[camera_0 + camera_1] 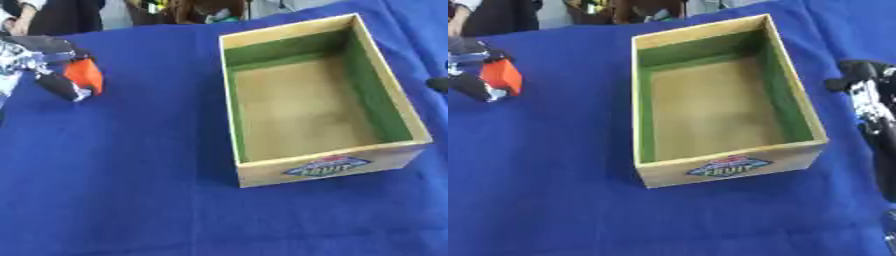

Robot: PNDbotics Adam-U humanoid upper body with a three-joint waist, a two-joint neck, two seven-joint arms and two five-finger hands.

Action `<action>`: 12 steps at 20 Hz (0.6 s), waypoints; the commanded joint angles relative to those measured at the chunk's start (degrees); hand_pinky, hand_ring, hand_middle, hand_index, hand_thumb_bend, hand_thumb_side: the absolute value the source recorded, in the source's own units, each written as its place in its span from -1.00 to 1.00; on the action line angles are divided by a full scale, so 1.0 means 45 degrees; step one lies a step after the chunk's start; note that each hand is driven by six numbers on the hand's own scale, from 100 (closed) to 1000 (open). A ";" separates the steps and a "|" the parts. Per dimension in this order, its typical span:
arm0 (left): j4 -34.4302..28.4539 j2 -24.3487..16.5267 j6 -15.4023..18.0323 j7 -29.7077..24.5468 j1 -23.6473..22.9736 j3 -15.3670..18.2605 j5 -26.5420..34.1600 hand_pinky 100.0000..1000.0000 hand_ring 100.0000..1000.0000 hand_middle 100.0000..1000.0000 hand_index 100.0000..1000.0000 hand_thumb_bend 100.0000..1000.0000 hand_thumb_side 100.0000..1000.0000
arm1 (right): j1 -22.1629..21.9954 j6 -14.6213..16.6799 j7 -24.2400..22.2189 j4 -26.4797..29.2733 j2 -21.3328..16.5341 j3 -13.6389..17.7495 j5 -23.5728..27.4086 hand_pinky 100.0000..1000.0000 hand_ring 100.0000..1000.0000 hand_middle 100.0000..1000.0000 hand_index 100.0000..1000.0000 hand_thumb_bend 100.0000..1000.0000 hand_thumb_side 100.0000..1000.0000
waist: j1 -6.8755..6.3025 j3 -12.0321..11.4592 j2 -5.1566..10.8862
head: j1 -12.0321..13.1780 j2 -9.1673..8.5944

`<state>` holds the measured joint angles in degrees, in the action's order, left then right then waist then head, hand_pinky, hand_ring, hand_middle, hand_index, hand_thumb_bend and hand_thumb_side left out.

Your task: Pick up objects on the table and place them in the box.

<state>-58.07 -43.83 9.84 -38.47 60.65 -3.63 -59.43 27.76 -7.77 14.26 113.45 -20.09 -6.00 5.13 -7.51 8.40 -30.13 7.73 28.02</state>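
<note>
The orange object (86, 75) sits near the far left corner of the counter (131, 190), caught between the curled fingers (61, 86) of the left hand (52, 65), which pinch it from above and below; whether it rests on the blue cloth or is lifted just clear of it cannot be told. It looks blocky, with its longer side running roughly up and down in the view, though its exact shape is too soft to make out. The wooden box (730, 167), green-lined and empty, stands toward the right of the counter's middle with its long axis running from the near edge to the far edge, its labelled short wall facing the near edge. The relation the coming move turns on is this: the box lies to the right of the held object, well apart, across bare cloth, so the carry will likely have to rise over the box's long left wall. The right hand (866, 82) shows at the counter's right edge, just beside the box, holding nothing; I cannot tell how its fingers are set.
</note>
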 commanded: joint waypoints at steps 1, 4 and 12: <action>0.0036 -0.0309 -0.0030 0.0095 0.0242 0.0128 -0.0049 0.48 0.50 0.26 0.86 -0.63 -0.22 | 0.0138 -0.0005 -0.0011 0.0254 -0.0240 0.0057 0.0070 0.87 0.41 -0.04 0.40 -1.00 0.12 | 0.0042 0.0003 0.0250 | 0.0054 -0.0196; 0.0054 -0.0278 -0.0048 0.0197 0.0263 0.0130 -0.0051 0.42 0.42 0.14 0.84 -0.68 -0.24 | 0.0134 -0.0015 -0.0027 0.0254 -0.0239 0.0051 0.0085 0.87 0.41 -0.04 0.40 -1.00 0.12 | 0.0049 -0.0008 0.0240 | 0.0046 -0.0176; 0.0124 -0.0242 -0.0160 0.0241 0.0309 0.0101 0.0010 0.10 0.07 -0.08 0.80 -0.95 -0.49 | 0.0094 -0.0039 -0.0073 0.0254 -0.0229 0.0031 0.0098 0.87 0.41 -0.05 0.40 -1.00 0.11 | 0.0040 -0.0044 0.0263 | 0.0033 -0.0194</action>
<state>-57.22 -43.36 9.33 -37.51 61.04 -3.63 -59.47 27.75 -7.99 14.04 113.45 -20.09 -6.00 5.19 -7.54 8.32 -30.41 7.77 27.86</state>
